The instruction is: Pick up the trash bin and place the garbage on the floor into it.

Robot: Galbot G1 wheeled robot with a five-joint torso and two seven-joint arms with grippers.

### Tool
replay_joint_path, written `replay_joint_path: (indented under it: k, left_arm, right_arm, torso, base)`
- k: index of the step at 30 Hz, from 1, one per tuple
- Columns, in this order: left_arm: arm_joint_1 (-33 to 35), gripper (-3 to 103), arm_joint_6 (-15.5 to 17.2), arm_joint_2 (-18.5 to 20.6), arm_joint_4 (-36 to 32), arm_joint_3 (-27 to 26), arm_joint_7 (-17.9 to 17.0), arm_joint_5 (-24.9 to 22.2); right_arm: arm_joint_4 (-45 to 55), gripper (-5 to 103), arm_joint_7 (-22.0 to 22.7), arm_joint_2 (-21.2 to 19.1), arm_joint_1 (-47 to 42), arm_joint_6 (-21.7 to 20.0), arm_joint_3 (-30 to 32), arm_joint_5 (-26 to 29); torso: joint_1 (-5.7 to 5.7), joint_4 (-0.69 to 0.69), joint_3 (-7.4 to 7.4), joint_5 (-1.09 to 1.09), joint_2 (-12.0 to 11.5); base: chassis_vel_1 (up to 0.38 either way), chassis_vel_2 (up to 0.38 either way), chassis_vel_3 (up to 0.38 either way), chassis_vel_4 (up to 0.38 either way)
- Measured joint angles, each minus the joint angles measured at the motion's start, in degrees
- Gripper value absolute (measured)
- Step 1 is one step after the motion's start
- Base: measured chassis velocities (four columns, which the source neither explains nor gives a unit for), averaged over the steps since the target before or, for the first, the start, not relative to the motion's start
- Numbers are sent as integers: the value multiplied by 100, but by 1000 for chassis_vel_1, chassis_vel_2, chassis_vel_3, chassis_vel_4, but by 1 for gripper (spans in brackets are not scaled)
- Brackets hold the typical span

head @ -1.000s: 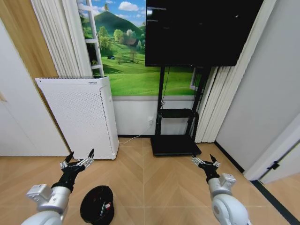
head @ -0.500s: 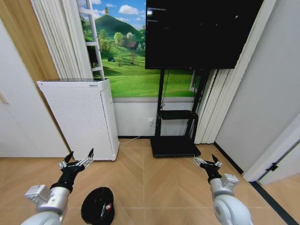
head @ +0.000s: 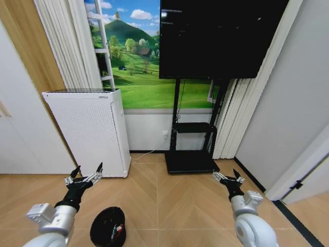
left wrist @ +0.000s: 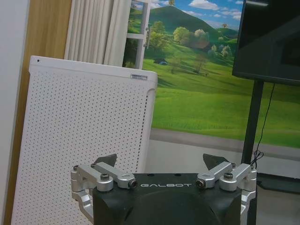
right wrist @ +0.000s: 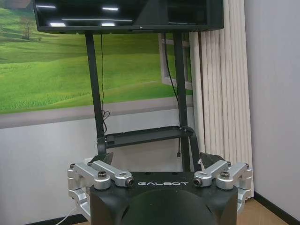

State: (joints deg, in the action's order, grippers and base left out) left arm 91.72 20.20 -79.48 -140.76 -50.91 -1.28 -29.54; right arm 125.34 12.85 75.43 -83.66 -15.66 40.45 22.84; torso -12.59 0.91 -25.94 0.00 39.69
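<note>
- While held out high over the wood floor (head: 169,206), left gripper (head: 83,175) spread wide apart, clamped on nothing, pointed toward the white air purifier (head: 90,131).
- Same left gripper (left wrist: 161,161) seen from its own wrist camera with both dark fingertips (left wrist: 107,160) well apart, facing the purifier's perforated front (left wrist: 84,140) and the green landscape mural (left wrist: 197,93).
- Right gripper (head: 227,178) likewise apart and empty, raised on the robot's right side, aimed at the black TV stand (head: 193,139).
- From the right wrist camera, right gripper (right wrist: 155,161) open, with the stand's shelf (right wrist: 145,136) and the bottom edge of the large dark screen (right wrist: 126,14) ahead, pale curtain (right wrist: 220,93) beside the stand.
- Trash bin (head: 109,226) standing on the floor just below and beside the left arm, near the head view's bottom edge, untouched by either gripper.
- Inside the bin, a small red and white scrap (head: 118,228) visible; too small to tell more.
</note>
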Motion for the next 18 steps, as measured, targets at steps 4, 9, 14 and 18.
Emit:
replay_joint_path:
  k: [4,9,14,18]
  left_arm:
    - [0,100,-1,3,2,0,0,-4]
    - [-14,100,1,25,14,-3,-1,-10]
    - [-21,100,8,35,25,-4,-1,-21]
    - [-26,100,13,50,47,-5,-1,-24]
  right_arm:
    - [0,100,0,0,5,0,-11,-3]
    - [0,100,0,-11,33,-15,-13,-4]
    - [-10,100,0,-18,51,-25,-23,-5]
    - [-27,100,0,-19,65,-35,-38,-7]
  torso:
    - [-30,0,-43,0,73]
    - [-81,0,-116,0,196]
    - [-144,0,-203,0,348]
    - [-186,0,-257,0,444]
  base:
    - [0,0,0,0]
    - [0,0,0,0]
    - [0,0,0,0]
    - [0,0,0,0]
